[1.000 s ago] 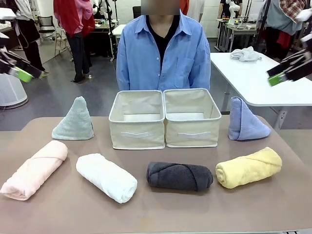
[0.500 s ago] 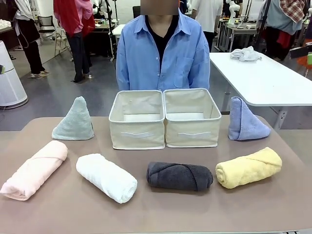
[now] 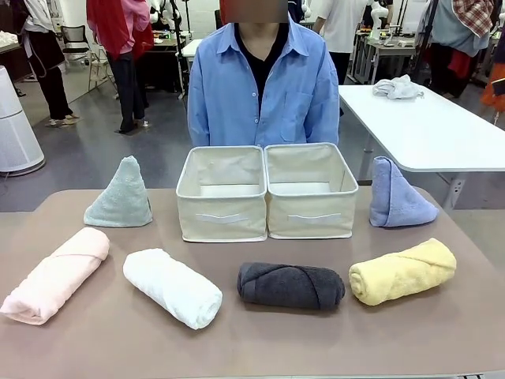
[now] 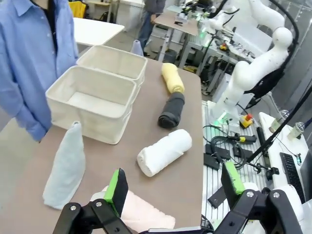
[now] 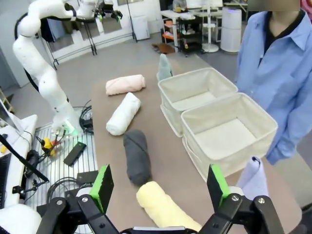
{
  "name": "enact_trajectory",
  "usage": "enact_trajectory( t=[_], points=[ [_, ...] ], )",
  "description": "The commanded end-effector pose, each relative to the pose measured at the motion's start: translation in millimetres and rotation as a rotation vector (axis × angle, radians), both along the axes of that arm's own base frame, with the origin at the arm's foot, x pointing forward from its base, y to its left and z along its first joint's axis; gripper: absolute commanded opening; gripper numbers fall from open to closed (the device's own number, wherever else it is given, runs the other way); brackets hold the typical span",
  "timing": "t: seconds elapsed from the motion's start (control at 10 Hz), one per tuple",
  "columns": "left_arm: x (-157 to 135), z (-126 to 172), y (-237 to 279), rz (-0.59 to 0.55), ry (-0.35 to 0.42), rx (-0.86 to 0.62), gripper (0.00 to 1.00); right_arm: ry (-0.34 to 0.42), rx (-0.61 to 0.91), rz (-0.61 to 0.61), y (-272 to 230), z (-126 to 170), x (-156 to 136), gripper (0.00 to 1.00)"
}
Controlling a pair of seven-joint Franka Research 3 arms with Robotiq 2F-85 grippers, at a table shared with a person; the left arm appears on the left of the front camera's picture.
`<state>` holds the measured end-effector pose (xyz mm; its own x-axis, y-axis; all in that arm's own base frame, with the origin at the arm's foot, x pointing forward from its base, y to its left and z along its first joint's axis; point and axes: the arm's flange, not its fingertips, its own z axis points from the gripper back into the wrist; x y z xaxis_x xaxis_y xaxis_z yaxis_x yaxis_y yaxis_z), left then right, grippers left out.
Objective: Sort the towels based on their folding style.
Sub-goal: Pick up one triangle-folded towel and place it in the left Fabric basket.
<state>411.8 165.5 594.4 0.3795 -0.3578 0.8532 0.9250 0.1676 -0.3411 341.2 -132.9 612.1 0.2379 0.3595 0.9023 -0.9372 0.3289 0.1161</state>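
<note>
In the front view, four rolled towels lie in a row near the table's front: pink (image 3: 54,275), white (image 3: 172,287), dark grey (image 3: 290,285) and yellow (image 3: 402,271). Farther back stand two cone towels, the pale green (image 3: 120,195) at left and the lavender-blue (image 3: 397,197) at right. My left gripper (image 4: 174,183) hangs open, high above the pink roll (image 4: 141,214) and the green cone (image 4: 66,165). My right gripper (image 5: 160,181) is open too, high over the yellow roll (image 5: 165,208) beside the lavender cone (image 5: 252,178). Nothing is between either pair of fingers.
Two cream fabric bins (image 3: 222,217) (image 3: 310,217) stand side by side at the table's middle back, between the cones. A person in a blue shirt (image 3: 264,87) stands right behind them. A white side table (image 3: 418,126) with a crumpled cloth (image 3: 397,87) stands at far right.
Both grippers showed at the left and right edges of the front view a second ago; they have since drawn outward and left that view. The towels and bins have not moved.
</note>
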Motion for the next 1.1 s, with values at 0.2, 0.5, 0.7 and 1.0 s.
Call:
enact_trajectory(
  t=[0.2,0.5,0.7,1.0],
  points=[
    [-18.6,9.0,-10.6,0.157,0.020,0.163,1.00,0.039,-0.075,-0.056,6.5,-5.1,-23.1,1.00],
    [-21.2,9.3,-4.0,0.188,0.040,0.233,1.00,0.076,-0.096,-0.070,5.7,-5.1,-22.9,1.00],
    [-15.2,13.7,-0.4,0.170,0.018,0.201,1.00,0.027,-0.072,-0.027,0.5,-2.6,-23.2,1.00],
    [-15.2,13.7,-0.4,0.170,0.018,0.201,1.00,0.027,-0.072,-0.027,0.5,-2.6,-23.2,1.00]
  ],
)
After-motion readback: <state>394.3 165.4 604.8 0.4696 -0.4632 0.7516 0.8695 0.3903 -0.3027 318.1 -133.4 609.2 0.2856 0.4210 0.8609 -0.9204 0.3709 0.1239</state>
